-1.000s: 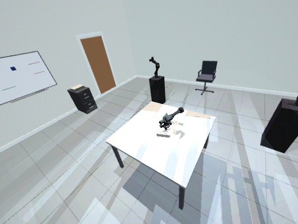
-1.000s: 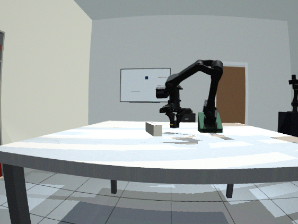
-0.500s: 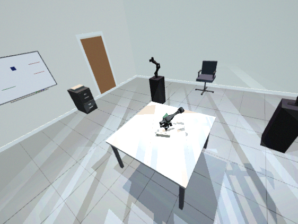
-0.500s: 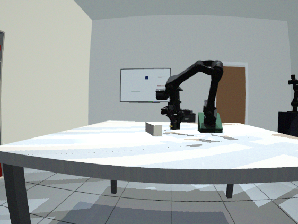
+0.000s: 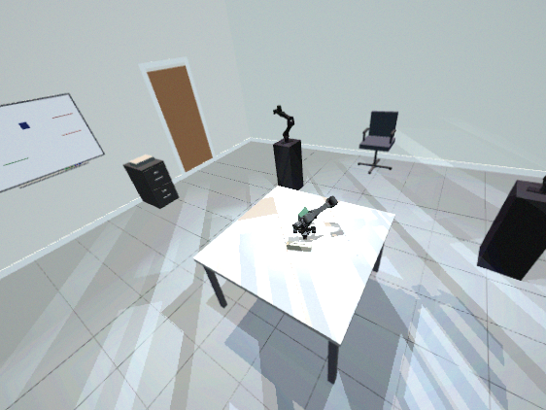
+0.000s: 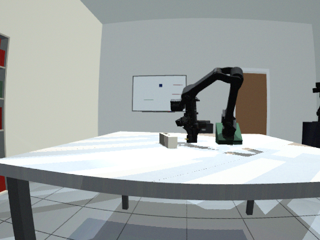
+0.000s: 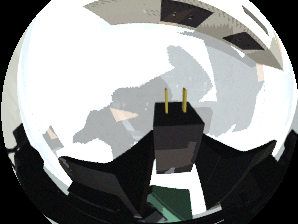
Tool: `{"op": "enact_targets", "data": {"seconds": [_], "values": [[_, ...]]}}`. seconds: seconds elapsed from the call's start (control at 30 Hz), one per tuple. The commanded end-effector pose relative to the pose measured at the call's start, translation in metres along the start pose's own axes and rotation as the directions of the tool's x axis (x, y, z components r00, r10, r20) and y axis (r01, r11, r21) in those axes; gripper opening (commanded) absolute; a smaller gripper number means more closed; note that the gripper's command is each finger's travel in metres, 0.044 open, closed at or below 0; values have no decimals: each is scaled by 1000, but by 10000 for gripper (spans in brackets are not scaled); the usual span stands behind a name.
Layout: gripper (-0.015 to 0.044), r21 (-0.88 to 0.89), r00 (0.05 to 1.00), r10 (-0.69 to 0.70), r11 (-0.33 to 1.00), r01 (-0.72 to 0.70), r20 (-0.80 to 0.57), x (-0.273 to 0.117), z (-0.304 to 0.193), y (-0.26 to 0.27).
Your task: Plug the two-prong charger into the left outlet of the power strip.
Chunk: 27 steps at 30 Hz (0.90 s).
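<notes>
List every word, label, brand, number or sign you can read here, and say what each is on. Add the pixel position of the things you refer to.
No readable text anywhere.
Whiteboard (image 5: 49,141) (image 6: 148,94): coloured lines and a dark blue square, no legible words.
Two-prong charger (image 7: 175,137): no label visible on the sides in view.
Power strip (image 5: 298,247) (image 6: 172,141) (image 7: 137,12): no lettering I can make out.

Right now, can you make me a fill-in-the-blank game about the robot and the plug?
1. The charger has prongs coloured ____.
2. The charger is held by the ____.
3. The number of prongs showing is ____.
4. The robot arm stands on a base coloured ____.

Missing words: gold; gripper; two; green.
</notes>
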State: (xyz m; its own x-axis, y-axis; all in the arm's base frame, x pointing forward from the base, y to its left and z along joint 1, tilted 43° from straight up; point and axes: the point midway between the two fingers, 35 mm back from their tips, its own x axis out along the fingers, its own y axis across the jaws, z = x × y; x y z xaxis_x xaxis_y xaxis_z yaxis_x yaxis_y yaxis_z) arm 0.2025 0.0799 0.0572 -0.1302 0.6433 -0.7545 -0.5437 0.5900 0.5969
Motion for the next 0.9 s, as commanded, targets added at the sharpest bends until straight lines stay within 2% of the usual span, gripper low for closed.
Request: {"op": "enact_targets", "data": {"seconds": [0.0, 0.87], "values": [[0, 63, 1000, 6, 998, -6, 2, 3, 1, 2], [0, 124, 1000, 9, 992, -9, 1, 2, 30, -3]]}}
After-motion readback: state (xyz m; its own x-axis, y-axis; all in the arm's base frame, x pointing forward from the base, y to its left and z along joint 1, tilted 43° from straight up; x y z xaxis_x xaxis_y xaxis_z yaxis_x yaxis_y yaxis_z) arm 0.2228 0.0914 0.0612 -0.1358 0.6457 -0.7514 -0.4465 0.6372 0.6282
